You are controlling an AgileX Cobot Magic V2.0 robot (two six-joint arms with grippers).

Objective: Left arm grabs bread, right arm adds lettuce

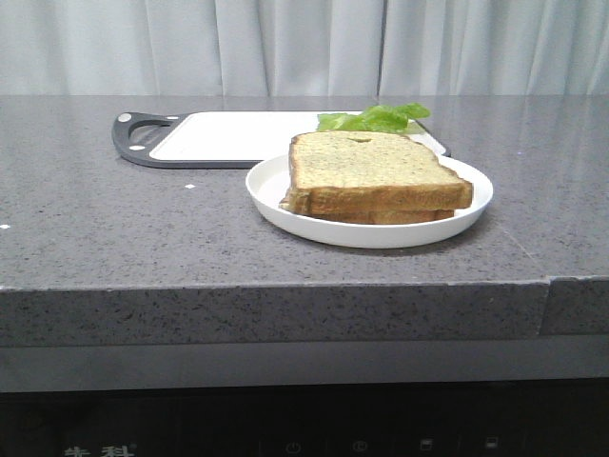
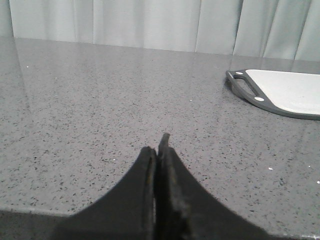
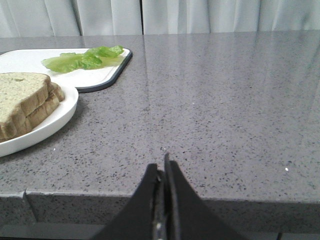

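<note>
- Tool of the left arm (image 2: 159, 150) hangs low over bare grey worktop (image 1: 95, 219), its two pointed tips pressed together and holding nothing; the bread is not in its wrist view at all, only the handle end of the cutting board (image 2: 280, 92) at about two o'clock. The tips must part before any grab; if they arrive pressed together, they would likely just shove the slice.
- On the white plate (image 1: 276, 181) near the worktop's front edge, the bread (image 1: 366, 162) lies stacked on a thinner slice (image 1: 390, 217). A pinch taken too low could catch both slices, or drag the lower one and slide the plate; a hard squeeze may crush the soft crumb.
- Beyond the plate, at roughly twelve o'clock from it, the lettuce (image 1: 376, 118) rests on the far right corner of the cutting board, partly hidden in the front view by the bread. A limp, ruffled leaf lying flat gives little to pinch, so it may slip or tear.
- Tool of the right arm (image 3: 162, 172) sits near the worktop's front edge, also closed and empty, with the lettuce (image 3: 82, 58) at about ten o'clock and well apart from it. Reaching that way passes close by the plate rim (image 3: 60, 112).
</note>
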